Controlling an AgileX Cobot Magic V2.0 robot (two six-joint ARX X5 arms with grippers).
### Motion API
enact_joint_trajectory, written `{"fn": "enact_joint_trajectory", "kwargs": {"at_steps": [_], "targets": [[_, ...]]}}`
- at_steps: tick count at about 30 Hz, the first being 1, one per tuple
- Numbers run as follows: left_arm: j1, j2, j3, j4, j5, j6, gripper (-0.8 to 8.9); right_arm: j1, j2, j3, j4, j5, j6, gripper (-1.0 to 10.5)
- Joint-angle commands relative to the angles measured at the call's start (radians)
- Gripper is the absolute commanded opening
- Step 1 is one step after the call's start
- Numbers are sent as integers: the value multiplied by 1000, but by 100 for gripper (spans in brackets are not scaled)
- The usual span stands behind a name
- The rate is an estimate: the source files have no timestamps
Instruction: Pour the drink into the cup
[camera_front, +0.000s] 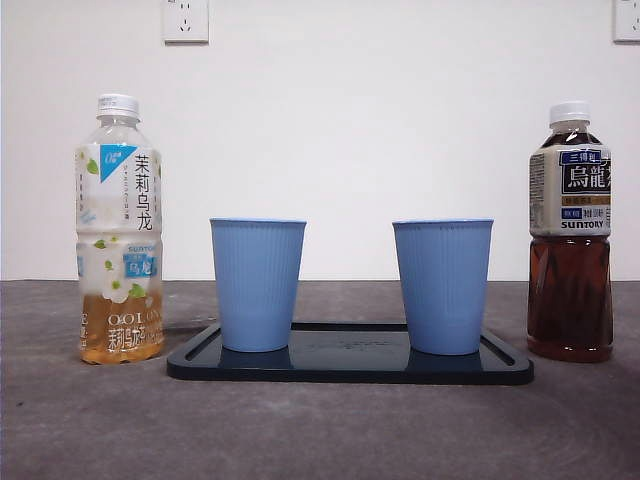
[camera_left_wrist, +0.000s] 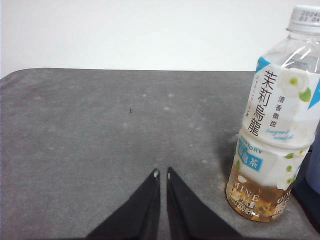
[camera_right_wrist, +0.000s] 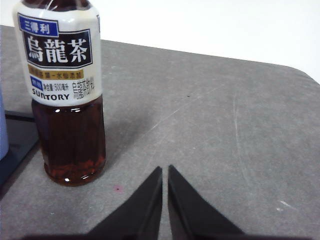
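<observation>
Tray: a flat, glossy black rectangular tray (camera_front: 350, 372) lies mid-table on the grey felt-like tabletop (camera_front: 320, 430).
Cups: two ribbed blue plastic cups stand upright on the tray, the left cup (camera_front: 258, 284) and the right cup (camera_front: 442, 286) well apart.
Jasmine tea: a clear plastic bottle with a white cap and pale floral label (camera_front: 119, 230) stands upright just off the tray's left end, a shallow layer of amber drink at its base.
Oolong tea: a clear bottle of dark brown tea with a white cap and Suntory label (camera_front: 570, 232) stands capped, beside the tray's right end.
Left gripper (camera_left_wrist: 161, 174): jaws pressed together, empty, low over the table near the floral bottle.
Right gripper (camera_right_wrist: 165, 169): jaws closed on nothing, near the dark bottle, not touching.
</observation>
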Motion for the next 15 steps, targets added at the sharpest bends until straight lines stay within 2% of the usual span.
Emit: {"fn": "enact_joint_trajectory", "kwargs": {"at_steps": [1, 15], "targets": [[0, -2, -20, 12, -3, 8, 20, -1, 0, -5, -3, -5, -3, 14], [0, -2, -20, 12, -3, 8, 20, 0, 0, -4, 16, -3, -3, 14]]}}
